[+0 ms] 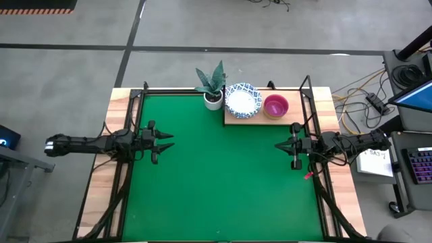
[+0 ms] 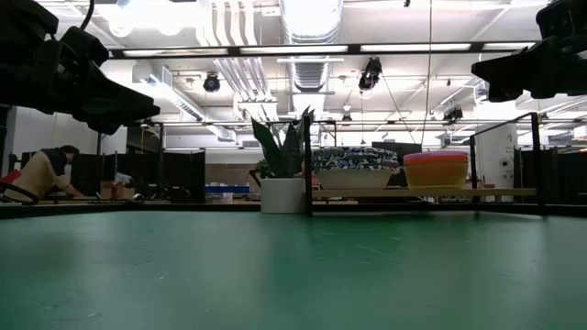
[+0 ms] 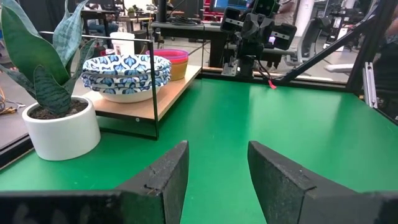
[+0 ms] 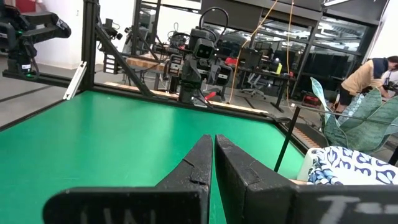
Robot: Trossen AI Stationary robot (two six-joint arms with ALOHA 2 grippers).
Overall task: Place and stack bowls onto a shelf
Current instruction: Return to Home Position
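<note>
The white bowls with blue patterned rims point(image 1: 242, 100) sit nested in one stack on the pale wooden shelf point(image 1: 257, 119), at the far side of the green mat. Beside them on the shelf stand the nested plastic bowls point(image 1: 275, 106), a pink one on top. In the left wrist view the patterned stack point(image 3: 127, 73) and the coloured stack point(image 3: 175, 60) both rest on the shelf point(image 3: 163, 98). My left gripper point(image 1: 169, 142) hovers open over the mat's left side. My right gripper point(image 1: 277, 145) hovers shut over the mat's right side, near of the shelf. Neither holds anything.
A small white pot with a green plant point(image 1: 213, 96) stands on the mat just left of the shelf. Black frame posts point(image 1: 308, 101) rise around the mat's edges. The wide green mat point(image 1: 216, 182) lies between the two arms. A person point(image 2: 41, 174) works far behind the table.
</note>
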